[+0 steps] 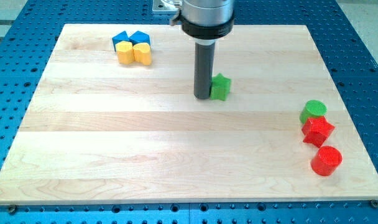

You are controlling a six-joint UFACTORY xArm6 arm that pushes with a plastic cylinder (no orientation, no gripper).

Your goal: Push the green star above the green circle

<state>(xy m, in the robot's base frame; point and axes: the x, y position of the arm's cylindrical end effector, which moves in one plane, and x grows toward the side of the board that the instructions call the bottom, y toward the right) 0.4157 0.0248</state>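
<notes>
The green star [221, 87] lies on the wooden board a little above its middle. My tip [202, 97] stands right at the star's left side, touching or nearly touching it. The green circle [313, 111] lies near the board's right edge, well to the right of the star and a little lower.
A red star [318, 130] sits just below the green circle, and a red circle [326, 160] below that. At the top left, two blue blocks [130, 40] and two yellow blocks [134, 54] form a cluster. The wooden board [114, 137] lies on a blue perforated table.
</notes>
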